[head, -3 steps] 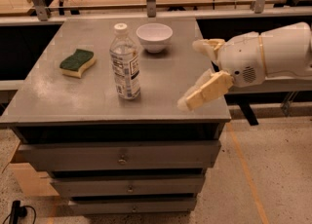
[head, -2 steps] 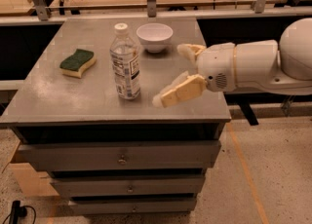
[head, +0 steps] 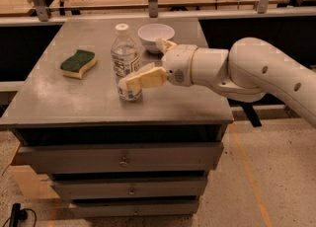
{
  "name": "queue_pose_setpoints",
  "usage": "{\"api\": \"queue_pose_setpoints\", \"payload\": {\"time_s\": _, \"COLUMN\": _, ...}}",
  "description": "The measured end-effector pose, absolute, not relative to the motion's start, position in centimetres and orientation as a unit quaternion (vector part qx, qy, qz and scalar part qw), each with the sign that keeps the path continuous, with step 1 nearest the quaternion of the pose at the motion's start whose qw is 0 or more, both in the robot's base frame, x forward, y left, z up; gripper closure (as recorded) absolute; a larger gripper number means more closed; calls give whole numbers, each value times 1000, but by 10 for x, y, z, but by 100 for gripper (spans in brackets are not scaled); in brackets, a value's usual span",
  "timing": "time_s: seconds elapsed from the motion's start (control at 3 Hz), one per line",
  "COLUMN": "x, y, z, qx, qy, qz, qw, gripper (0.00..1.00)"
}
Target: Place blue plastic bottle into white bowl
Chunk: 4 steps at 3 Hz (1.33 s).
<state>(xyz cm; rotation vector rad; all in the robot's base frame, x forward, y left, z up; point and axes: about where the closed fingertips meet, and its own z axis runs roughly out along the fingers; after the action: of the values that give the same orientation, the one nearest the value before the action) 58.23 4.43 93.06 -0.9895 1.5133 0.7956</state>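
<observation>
Clear plastic with a white cap, the bottle [head: 125, 58] stands upright on the table [head: 74, 100], just in front and left of the bowl [head: 155, 32]. Over the last second the hand [head: 142, 63] has swept in from the table's right side and now reaches the bottle, spread wide and holding nothing, its near finger [head: 144, 79] crossing the bottle's lower part. The approach looks nearly finished; closing, lifting and carrying to the bowl all remain.
</observation>
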Motion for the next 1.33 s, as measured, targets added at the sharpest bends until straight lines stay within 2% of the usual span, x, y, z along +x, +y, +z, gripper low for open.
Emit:
{"api": "queue_pose_setpoints", "payload": {"time_s": 0.33, "x": 606, "y": 48, "z": 923, "qx": -408, "qy": 642, "qz": 325, "qw": 562, "gripper": 25}}
{"api": "queue_pose_setpoints", "payload": {"time_s": 1.0, "x": 625, "y": 63, "z": 924, "qx": -417, "qy": 636, "qz": 346, "qw": 550, "gripper": 71}}
{"api": "queue_pose_setpoints", "payload": {"time_s": 1.33, "x": 640, "y": 54, "z": 938, "qx": -418, "qy": 632, "qz": 332, "qw": 562, "gripper": 93}}
